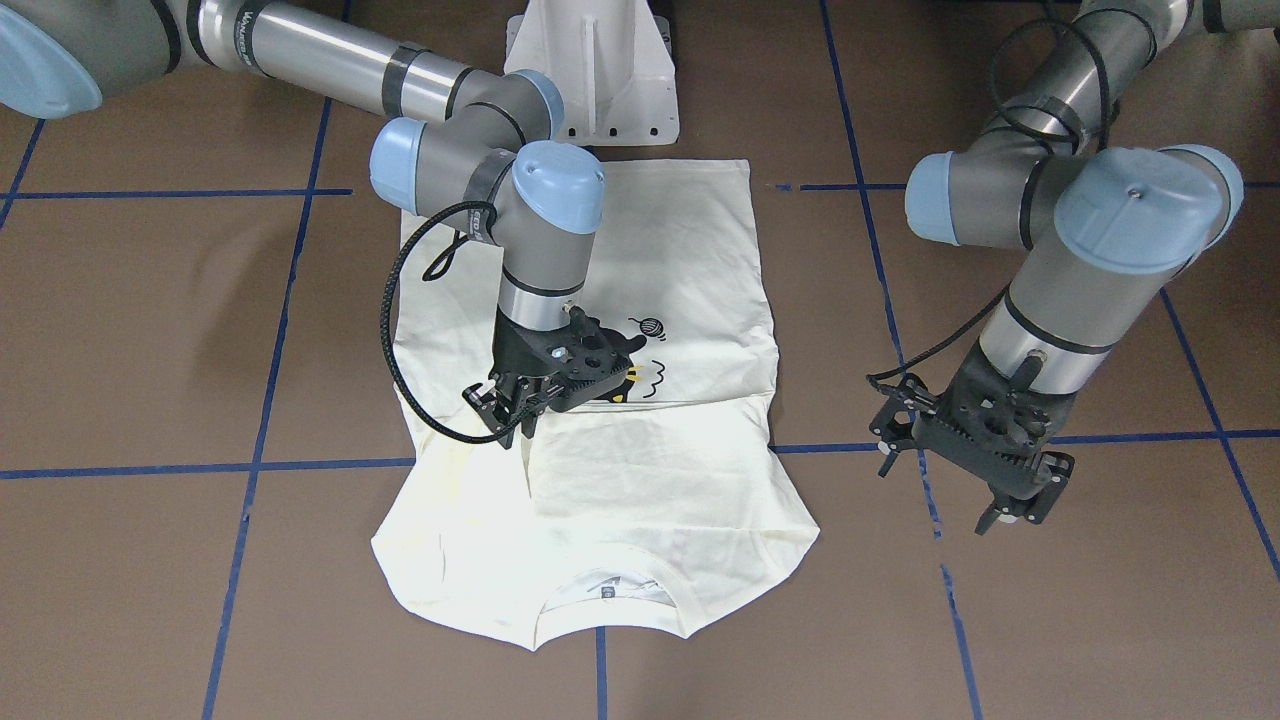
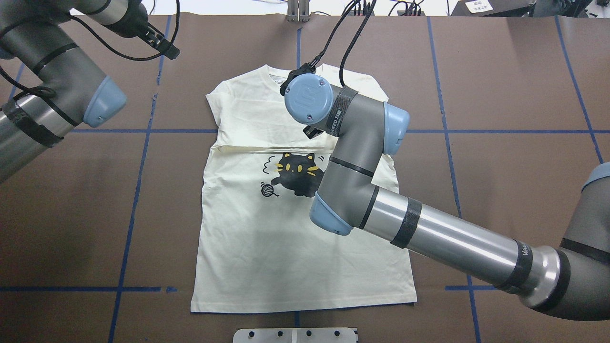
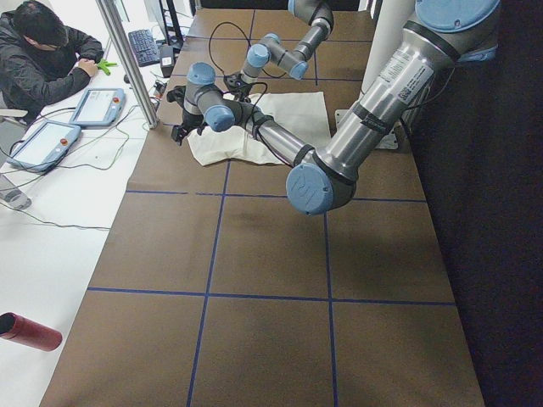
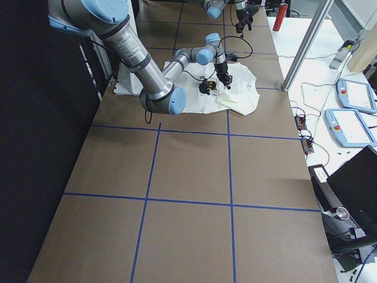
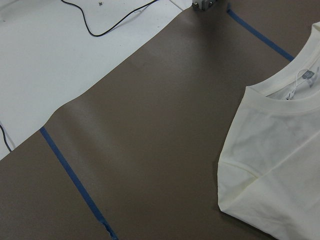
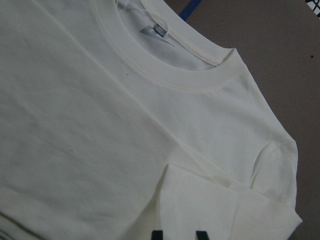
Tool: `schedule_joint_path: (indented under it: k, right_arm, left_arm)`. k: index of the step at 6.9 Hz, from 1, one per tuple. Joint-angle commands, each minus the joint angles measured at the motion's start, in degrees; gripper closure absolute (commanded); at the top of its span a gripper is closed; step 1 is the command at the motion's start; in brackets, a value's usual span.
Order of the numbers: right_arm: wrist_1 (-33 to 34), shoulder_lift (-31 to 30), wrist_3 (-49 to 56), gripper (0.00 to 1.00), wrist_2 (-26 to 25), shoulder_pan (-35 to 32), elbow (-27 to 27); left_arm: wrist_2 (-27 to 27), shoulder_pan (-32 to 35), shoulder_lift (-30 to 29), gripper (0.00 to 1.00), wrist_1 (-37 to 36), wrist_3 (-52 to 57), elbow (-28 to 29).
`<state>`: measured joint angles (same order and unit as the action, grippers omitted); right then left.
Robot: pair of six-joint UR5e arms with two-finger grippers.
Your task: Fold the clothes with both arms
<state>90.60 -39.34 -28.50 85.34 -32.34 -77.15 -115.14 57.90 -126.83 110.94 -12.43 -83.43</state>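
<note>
Blue tape lines cut the brown table into squares. A white pedestal base stood at the robot's edge. On a white side table past the far edge, a seated person leaned beside two pendants and a metal post. A red cylinder lay near that side table's near corner.

The T-shirt lay flat at the middle of the table, with its hem toward the robot's edge, its collar toward the far edge and the cat print facing up. A folded band of cloth crossed the chest just above the print. From overhead, the right arm covered part of the print and the shoulder on the robot's right side.

That arm reached in from the robot's right, wrist bent down. The right gripper pointed down at the folded band, just beside the print. Its fingertips stood apart, with cream cloth showing between them.

The left arm was bent at the elbow. The left gripper hung tilted over bare table beside the shirt on the robot's left, clear of the cloth, with its fingers spread wide.
</note>
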Motion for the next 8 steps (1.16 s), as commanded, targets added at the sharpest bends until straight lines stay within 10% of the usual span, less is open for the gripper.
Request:
schedule_joint_path:
  k: [1, 8]
  right_arm:
    - [-0.1, -0.2, -0.2, 1.0, -0.1, -0.1, -0.5]
    - [-0.1, -17.1, -2.0, 1.0, 0.3, -3.1, -16.1]
  left_arm:
    - [0.0, -0.1, 0.4, 0.0, 0.2, -0.2, -0.5]
    - [0.0, -0.2, 0.4, 0.0, 0.2, -1.0, -0.6]
